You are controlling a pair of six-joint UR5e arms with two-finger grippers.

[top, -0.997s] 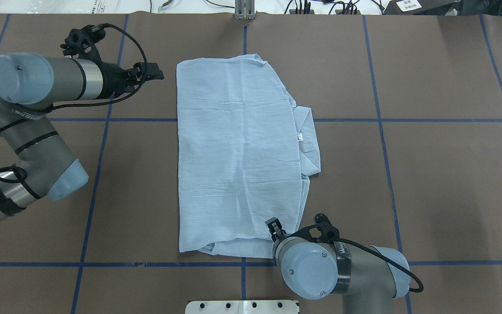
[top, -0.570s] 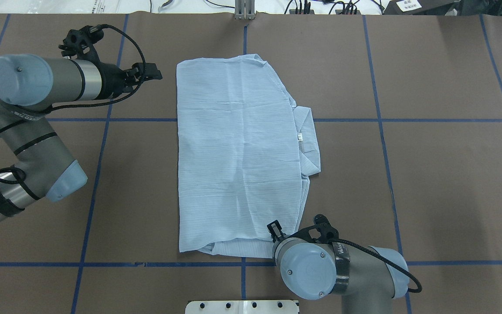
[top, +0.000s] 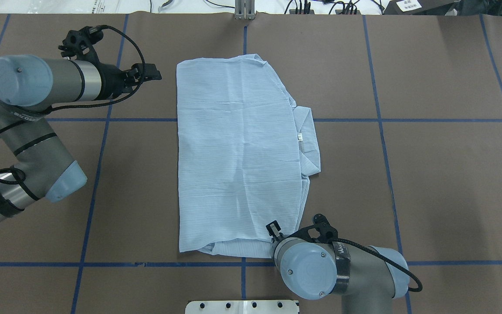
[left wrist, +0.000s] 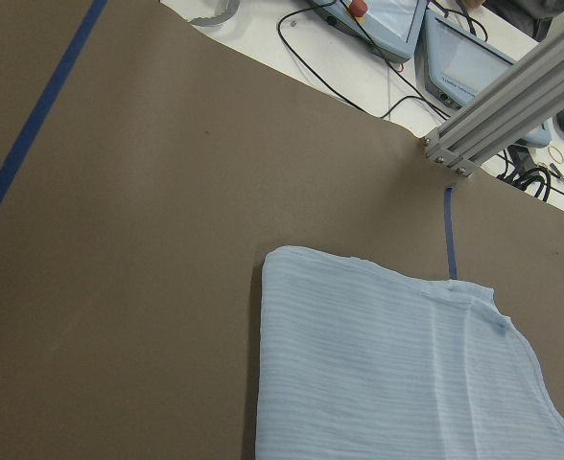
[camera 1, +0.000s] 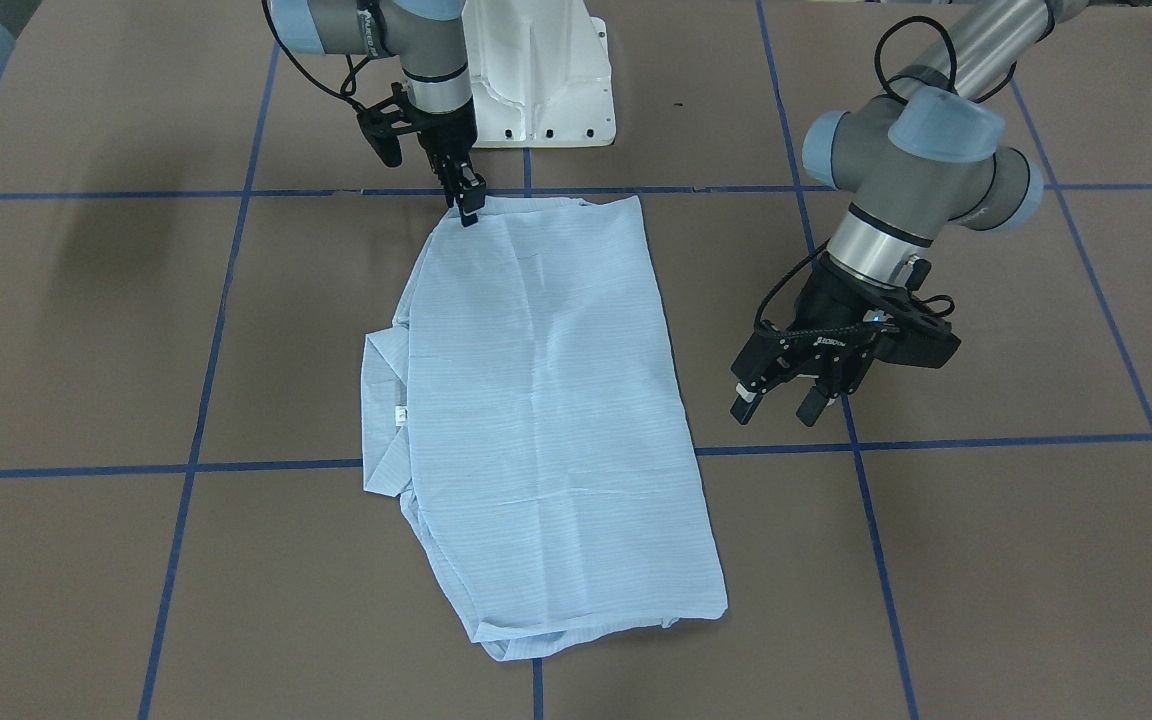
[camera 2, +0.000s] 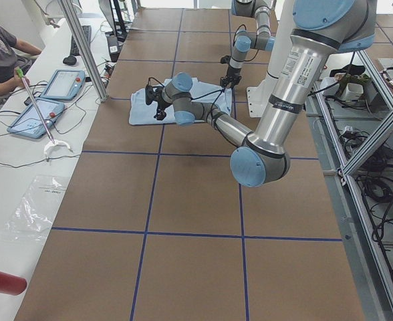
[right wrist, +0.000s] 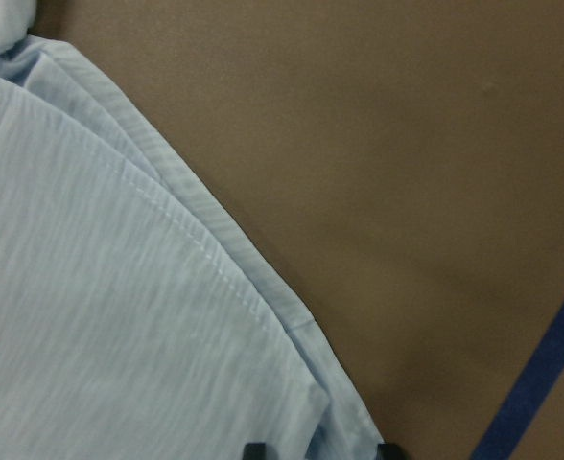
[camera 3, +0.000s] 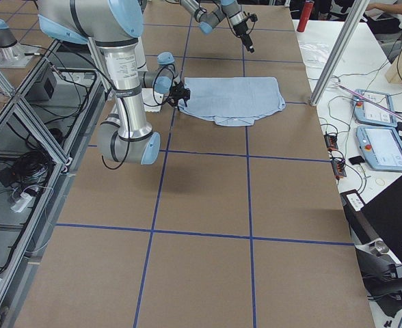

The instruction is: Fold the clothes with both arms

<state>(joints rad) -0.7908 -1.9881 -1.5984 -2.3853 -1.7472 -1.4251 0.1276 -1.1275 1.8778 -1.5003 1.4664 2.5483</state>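
worktop (top: 429,183): brown, blue grid lines
shirt (top: 238,152): folded flat mid-worktop, collar on robot's right
left gripper (camera 1: 778,406): front cam shows fingers spread, hovering beside shirt
right gripper (camera 1: 468,212): wrist cam shows tips slightly apart, straddling corner hem; overhead hides that

We see the pale-blue striped shirt (top: 238,152) lying flat, folded into a long rectangle, collar (top: 310,131) poking out sideways, one corner between the parted fingers of our right gripper (camera 1: 468,208), another near our open left gripper (camera 1: 776,408).
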